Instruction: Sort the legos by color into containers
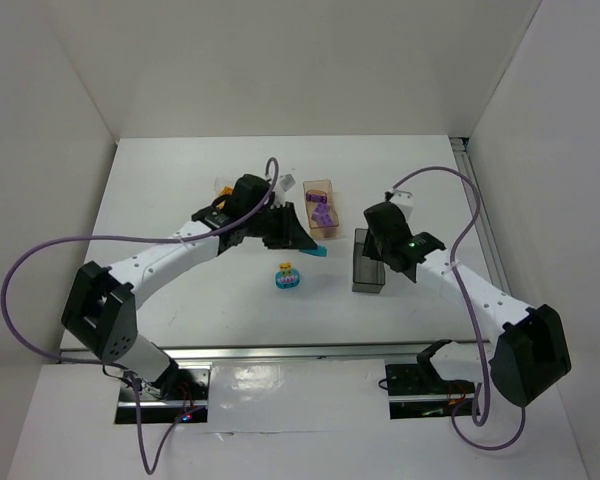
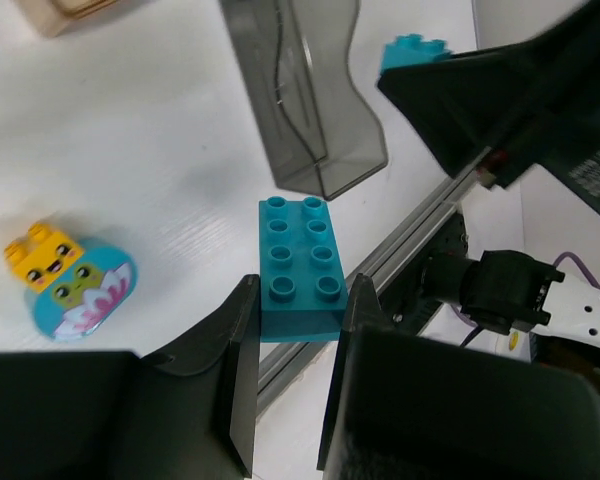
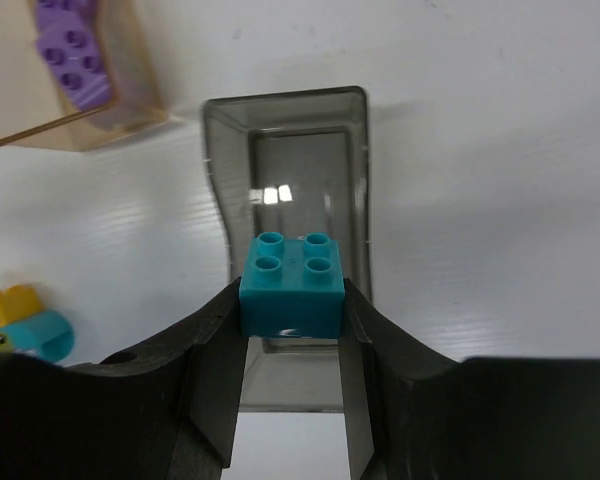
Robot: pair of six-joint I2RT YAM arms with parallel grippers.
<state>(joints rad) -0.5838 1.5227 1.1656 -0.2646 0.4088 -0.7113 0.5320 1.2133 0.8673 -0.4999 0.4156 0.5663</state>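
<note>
Legos are sitting partly sorted, three bins showing, one partly hidden behind the left arm: orange-tan bin (image 3: pixel 80 132), upper left, is holding at least two purple bricks (image 3: pixel 72 55); grey bin (image 3: pixel 290 160), centre, is showing none. Over it the right gripper (image 3: pixel 292 300) is clamping one teal brick (image 3: pixel 292 275); the left gripper (image 2: pixel 302 300) is pinching a second teal brick (image 2: pixel 298 250). One yellow-teal stack (image 2: pixel 65 285) is waiting lower left.

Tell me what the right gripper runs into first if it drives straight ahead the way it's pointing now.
Likely the dark grey bin: the right gripper, shut on a small teal brick, points into its open top, so the brick would probably reach the bin's floor first. Depth is unclear.
</note>
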